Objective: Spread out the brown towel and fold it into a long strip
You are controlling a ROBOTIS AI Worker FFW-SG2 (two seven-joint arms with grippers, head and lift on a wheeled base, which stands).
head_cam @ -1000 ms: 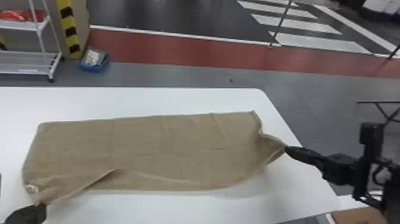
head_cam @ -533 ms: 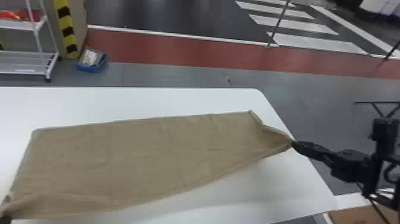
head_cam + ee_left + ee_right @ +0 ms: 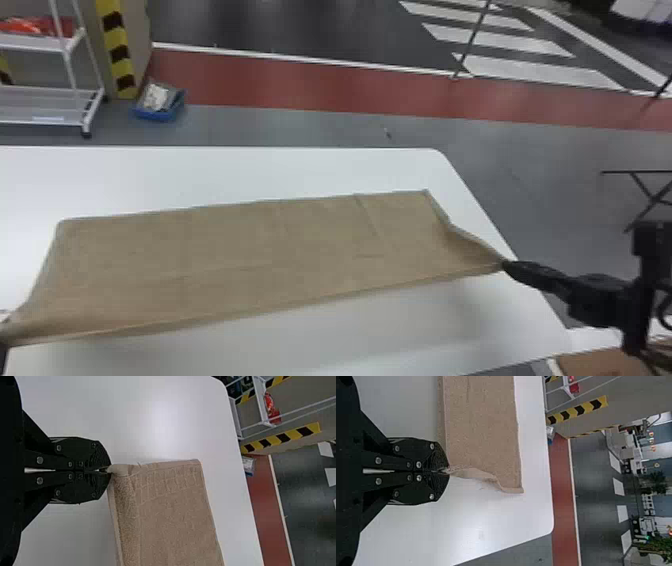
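Now the towel (image 3: 260, 250) has its near edge pulled almost straight between the two tools, where a second ago that edge sagged and curled at its left end. The left tool (image 3: 109, 470) has gone farther out to the left, and the right tool (image 3: 447, 471) a little outward and back towards the robot. To me that means the slack is out and the spreading is nearly done, so laying this edge down flat and letting go of it looks like the next step. Each tool is clenched on a near corner; the towel lies lengthwise across the bench (image 3: 225, 175), its far edge flat and the gripped side seemingly raised. The right arm (image 3: 600, 300) comes in low from the right, pointing inward at its corner; the left tool is at the head view's left edge. Uneven lifting could skew the strip.
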